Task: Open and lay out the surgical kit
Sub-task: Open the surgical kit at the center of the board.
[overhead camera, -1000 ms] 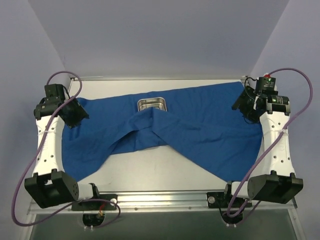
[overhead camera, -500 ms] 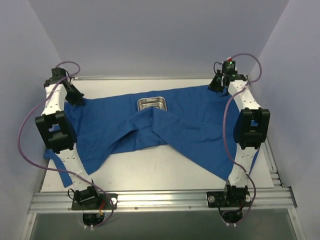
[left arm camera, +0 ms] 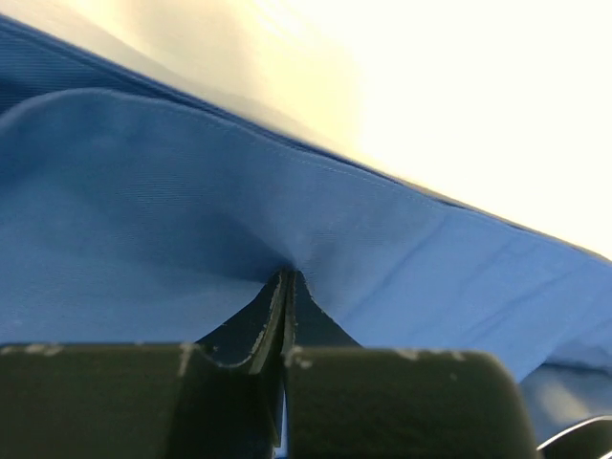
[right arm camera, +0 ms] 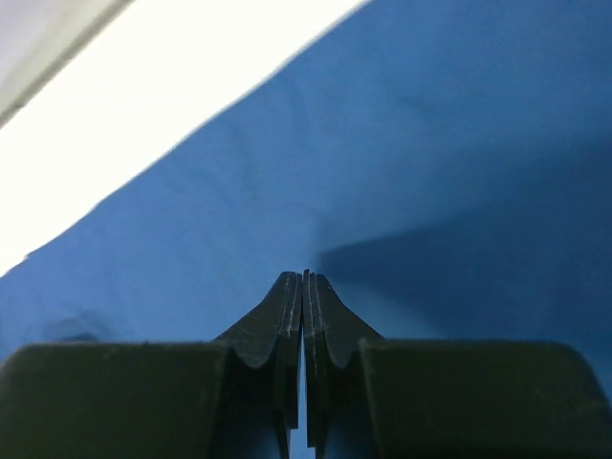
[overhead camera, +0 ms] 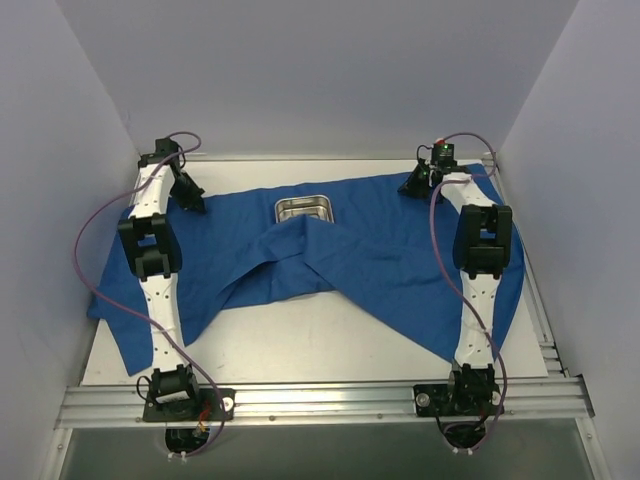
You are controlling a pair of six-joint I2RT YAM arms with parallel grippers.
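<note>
Lying crosswise on the table (overhead camera: pixel 300 345): cloth wrap (overhead camera: pixel 400 255), royal blue, long axis left to right, spanning almost the full width. Partly opened; two folded flaps cross over each other at the centre, and one pointed corner trails toward the near right.

Steel tray (overhead camera: pixel 305 209): shallow, rectangular, long axis left to right. Sits at the far centre, its near side touching or tucked under the crossed flaps; its far part is uncovered.

Left arm (overhead camera: pixel 150 250): stretched far forward along the left side, wrist dipped. Left gripper (overhead camera: pixel 192 203) is down at the wrap's far-left corner. In the wrist view its fingers (left arm camera: pixel 258 325) are pressed together, and the fabric puckers to a point at their tips: pinching the wrap.

Right arm (overhead camera: pixel 485 240): likewise stretched forward along the right side. Right gripper (overhead camera: pixel 412 187) is at the wrap's far edge, right of the tray. Its fingers (right arm camera: pixel 277 316) are clamped flat against each other with the tips at the cloth; whether fabric is caught between them cannot be told.

Edges and room: the wrap's left and right ends reach the table's side edges. Bare tabletop shows as a broad patch at the near centre and as a narrow strip behind the far hem. Walls (overhead camera: pixel 60 150) stand close on both sides and behind.
</note>
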